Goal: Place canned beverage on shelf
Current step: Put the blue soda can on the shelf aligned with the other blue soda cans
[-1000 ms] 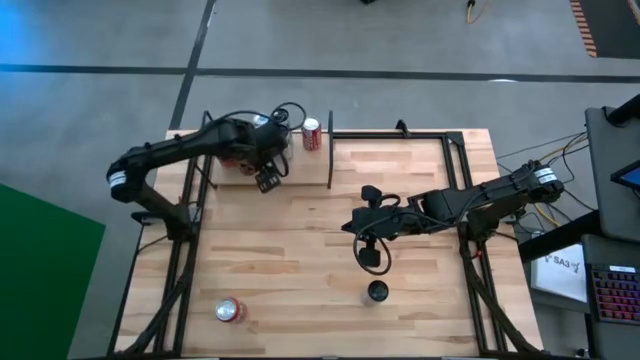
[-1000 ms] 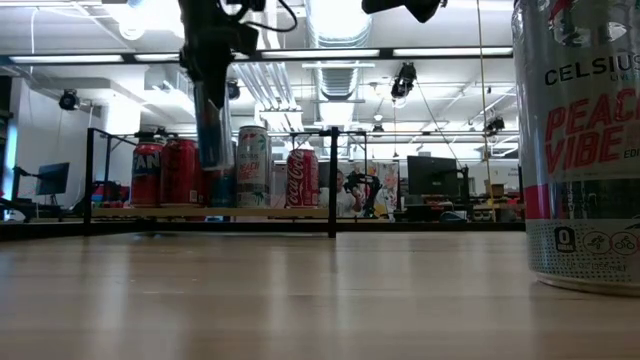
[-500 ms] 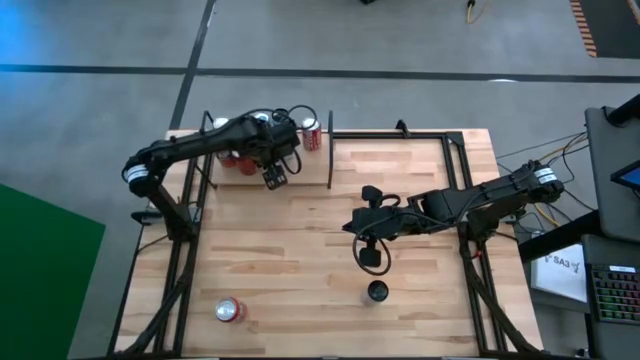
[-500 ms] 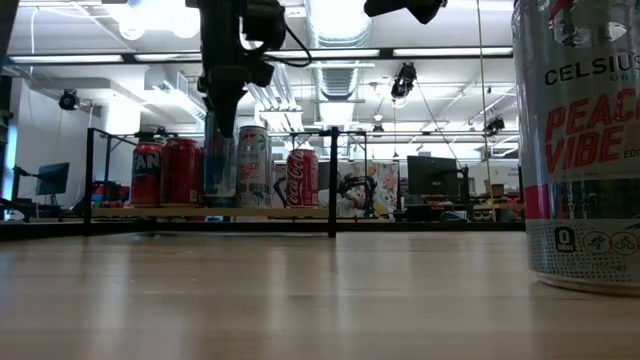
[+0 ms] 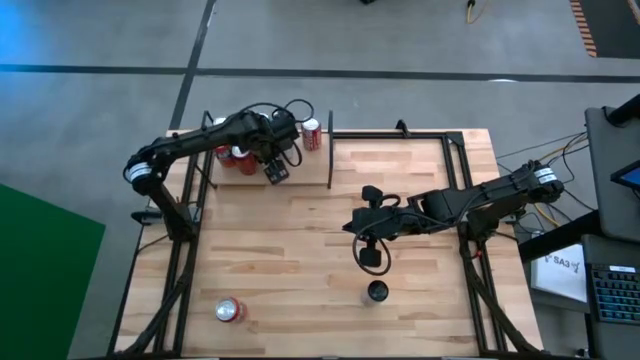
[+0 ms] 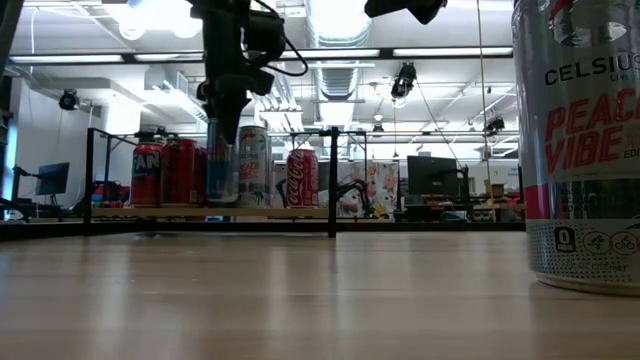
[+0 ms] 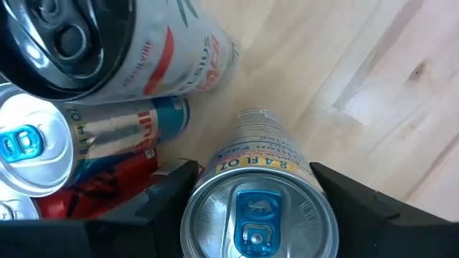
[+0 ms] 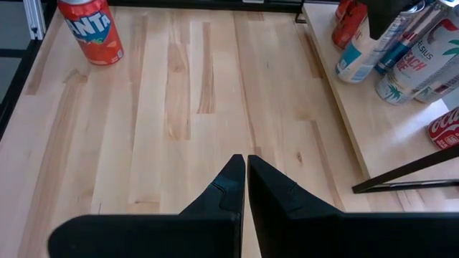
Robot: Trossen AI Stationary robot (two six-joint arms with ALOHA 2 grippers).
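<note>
Gripping a silver can upright at the shelf, left gripper; right gripper pinched closed mid-table.

The shelf runs along the far edge of the surface, toward its left side. A cluster of cans stands on it, with one more can just right of the cluster. The left claw hangs at the cluster's front with a can between its fingers. The right claw sits mid-surface, right of centre. Nearer the front edge stand one can and, far left, another.
</note>
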